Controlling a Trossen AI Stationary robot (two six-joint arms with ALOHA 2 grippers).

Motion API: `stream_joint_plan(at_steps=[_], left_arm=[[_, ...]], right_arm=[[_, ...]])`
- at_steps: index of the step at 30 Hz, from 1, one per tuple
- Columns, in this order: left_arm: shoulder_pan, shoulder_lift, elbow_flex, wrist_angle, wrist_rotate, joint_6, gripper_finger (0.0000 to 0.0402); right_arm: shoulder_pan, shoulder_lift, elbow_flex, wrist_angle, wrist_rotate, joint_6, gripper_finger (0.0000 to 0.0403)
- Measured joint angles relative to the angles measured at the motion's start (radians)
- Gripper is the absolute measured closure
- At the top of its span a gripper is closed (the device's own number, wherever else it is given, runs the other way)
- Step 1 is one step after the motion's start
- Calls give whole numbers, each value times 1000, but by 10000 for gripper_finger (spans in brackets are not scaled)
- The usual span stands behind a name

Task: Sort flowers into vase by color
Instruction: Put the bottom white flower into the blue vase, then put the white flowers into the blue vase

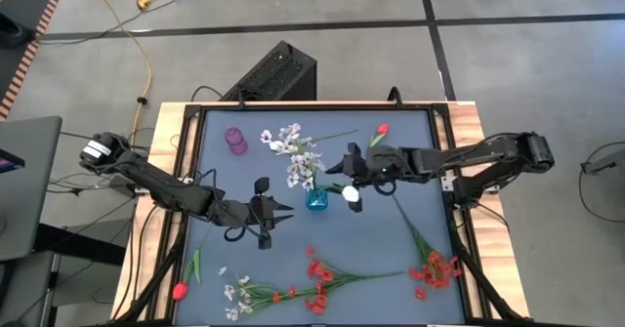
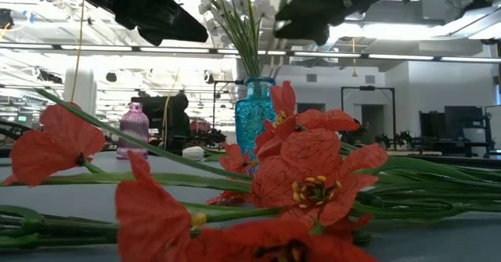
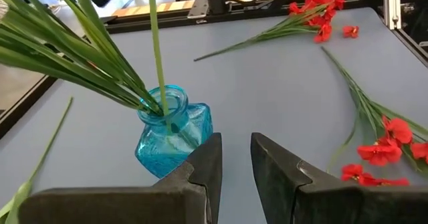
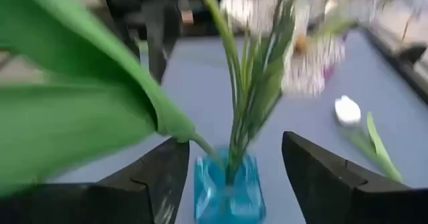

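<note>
A blue glass vase [image 1: 317, 199] [image 3: 175, 134] [image 4: 226, 190] stands mid-table with white-bloomed sprays [image 1: 296, 151] in it. A purple vase [image 1: 235, 140] [image 2: 133, 129] stands toward the far left. Red sprays [image 1: 317, 278] [image 1: 435, 268] lie along the near edge, and small white blooms [image 1: 234, 293] lie near left. A white tulip [image 1: 352, 194] [image 4: 348, 110] leans right out of the blue vase. My left gripper [image 1: 285, 211] [image 3: 235, 150] is slightly open, just left of the blue vase. My right gripper [image 1: 339, 166] [image 4: 234, 142] is wide open above that vase, with the stems between its fingers.
A red tulip [image 1: 379, 132] lies near the far edge and another [image 1: 181, 290] at the near left corner. Raised rails [image 1: 459, 200] frame the mat. Bare mat [image 1: 391, 234] lies between the blue vase and the near red sprays. A black box [image 1: 278, 71] sits beyond the table.
</note>
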Motion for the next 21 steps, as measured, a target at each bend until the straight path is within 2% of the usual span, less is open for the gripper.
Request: stream_joint_plan(at_steps=[13, 21], left_arm=[[-5, 0, 0, -29, 106, -78, 331], [-5, -6, 13, -137, 240, -249, 331]], right_arm=[[0, 0, 239, -562, 0, -8, 132], [4, 0, 383, -914, -1, 47, 132]])
